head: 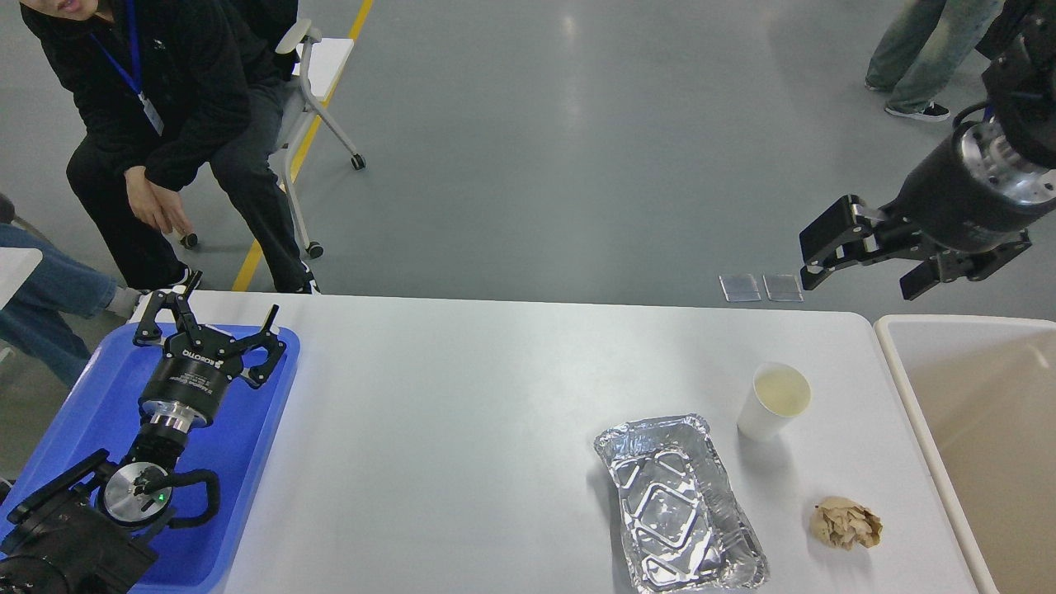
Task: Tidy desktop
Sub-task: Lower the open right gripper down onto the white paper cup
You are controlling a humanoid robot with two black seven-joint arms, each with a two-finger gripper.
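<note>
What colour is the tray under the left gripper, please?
Blue tray, seen in the head view.

A smooth white desktop with rounded corners lies flat, stretching wide between the left gripper, poised at its left end, and the right gripper, raised beyond its far right corner.
</note>
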